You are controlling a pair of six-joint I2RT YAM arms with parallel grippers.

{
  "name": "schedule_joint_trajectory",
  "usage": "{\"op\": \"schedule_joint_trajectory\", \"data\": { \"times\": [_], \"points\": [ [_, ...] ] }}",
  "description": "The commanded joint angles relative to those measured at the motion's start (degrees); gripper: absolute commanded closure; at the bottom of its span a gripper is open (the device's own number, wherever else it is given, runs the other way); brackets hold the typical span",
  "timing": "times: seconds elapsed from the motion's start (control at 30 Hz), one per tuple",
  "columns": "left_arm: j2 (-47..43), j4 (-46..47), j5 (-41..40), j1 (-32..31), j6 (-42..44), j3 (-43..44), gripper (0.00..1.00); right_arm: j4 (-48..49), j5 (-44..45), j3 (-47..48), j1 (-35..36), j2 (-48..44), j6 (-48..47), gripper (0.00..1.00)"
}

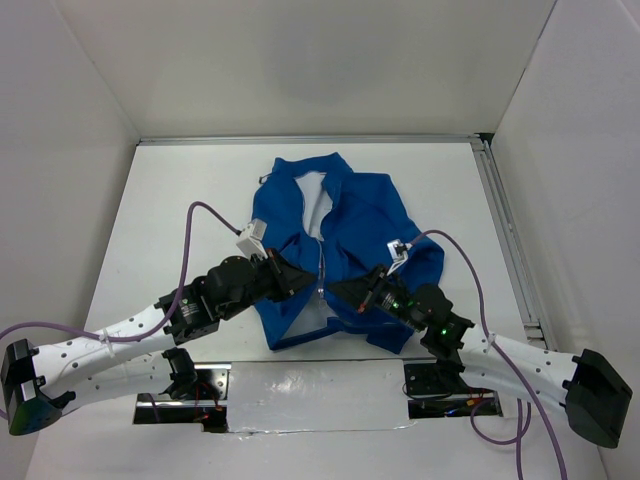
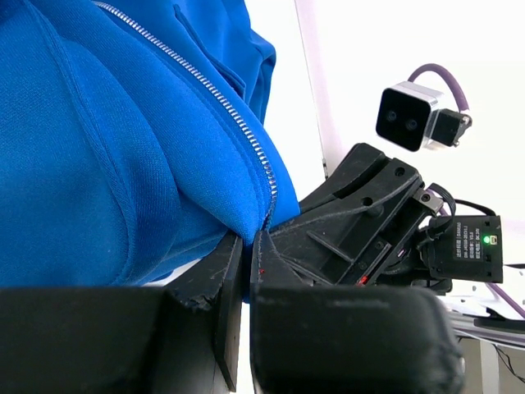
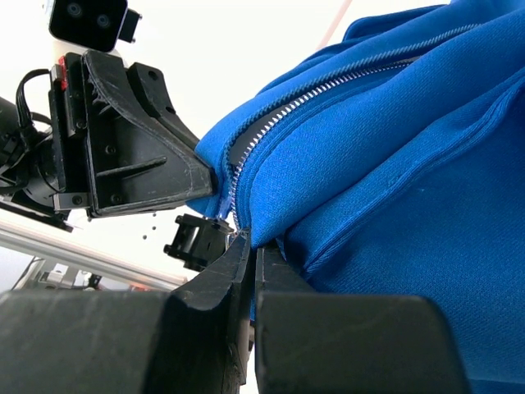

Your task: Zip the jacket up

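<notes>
Tabletop [image 1: 180,170], left gripper [image 1: 310,283], right gripper [image 1: 336,288] pinching jacket [image 1: 370,215]

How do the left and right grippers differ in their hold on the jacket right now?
The left gripper reaches in from the left of the zipper, the right gripper from the right. The left pinches the blue corner where the teeth end; the right's tips close at the zipper's bottom end, exact hold unclear. Both are shut on the jacket, nearly tip to tip.
</notes>
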Motion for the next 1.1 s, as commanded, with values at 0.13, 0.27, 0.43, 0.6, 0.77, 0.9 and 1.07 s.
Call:
{"op": "schedule_joint_trajectory", "data": {
  "times": [0.13,0.27,0.43,0.6,0.77,0.9,1.07],
  "points": [
    [-0.71,4.74,1.65,-0.36,-0.58,0.68,1.00,6.27,0.94,3.91,0.64,-0.21,-2.39,1.00],
    [-0.54,4.57,1.83,-0.36,-0.85,0.77,1.00,5.83,0.59,4.35,0.46,0.23,-2.39,1.00],
    [-0.89,5.44,2.79,-0.36,-1.37,-0.02,1.00,5.83,1.56,4.35,0.38,-0.29,-2.47,1.00],
    [-0.97,5.53,3.32,-0.36,-1.64,-0.28,1.00,5.21,2.34,4.53,0.29,0.14,-1.51,1.00],
    [-0.45,6.15,3.32,-0.45,-1.73,-0.72,1.00,6.53,2.08,4.44,0.11,0.76,0.60,1.00],
    [0.17,5.18,2.27,-0.54,-1.72,-0.02,1.00,6.36,0.94,4.44,0.11,0.50,1.65,1.00],
    [1.13,6.33,2.09,-0.54,-1.46,-0.20,1.00,1.26,1.38,5.49,-0.15,-0.12,3.41,1.00]
  ]
}}
